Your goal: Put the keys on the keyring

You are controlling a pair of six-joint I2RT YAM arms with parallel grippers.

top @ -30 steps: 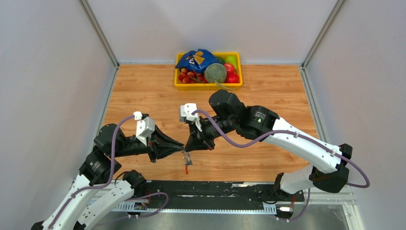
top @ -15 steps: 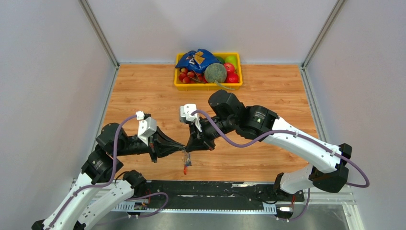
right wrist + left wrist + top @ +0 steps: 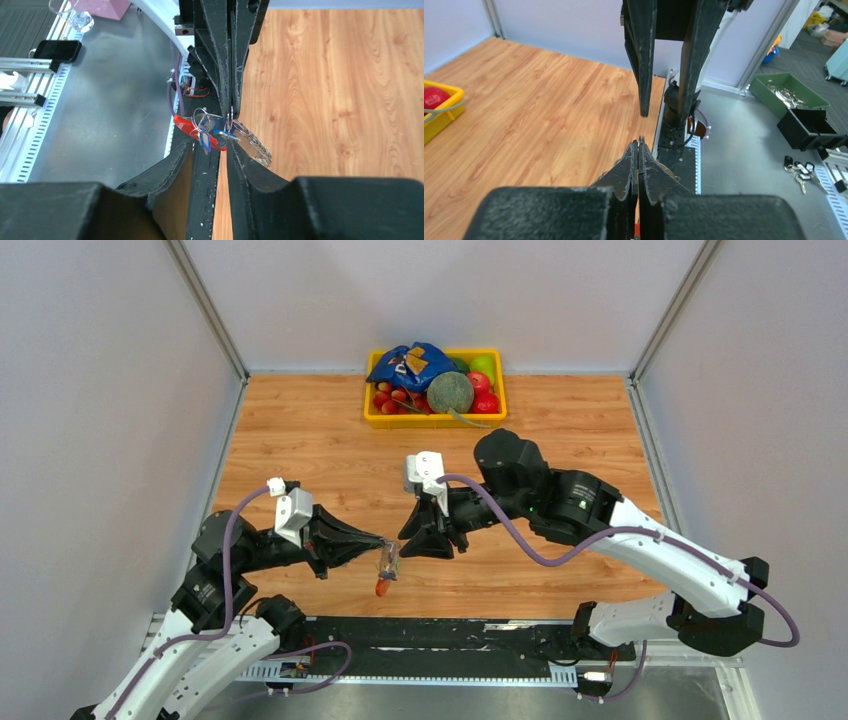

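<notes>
The keyring [image 3: 386,568] hangs as a small bunch from my left gripper [image 3: 380,542], which is shut on its top. In the right wrist view the bunch shows a red clip [image 3: 190,126], two keys with blue heads [image 3: 204,141] beside it, wire rings and a short chain [image 3: 252,145]. How the keys are fastened I cannot tell. In the left wrist view my left gripper [image 3: 638,144] is pressed shut, with a sliver of metal at the tips. My right gripper [image 3: 406,537] stands just right of the bunch. It is open [image 3: 221,148], with nothing between its fingers.
A yellow tray [image 3: 372,421] of fruit, a blue bag and a grey ball sits at the table's back. A black rail [image 3: 450,635] runs along the near edge. Off the table lie spare keys [image 3: 800,169] and a green bin [image 3: 788,90].
My right gripper has opened and drawn back to the right, off the bunch. My left gripper closed on the keyring and now holds it alone, slightly higher.
</notes>
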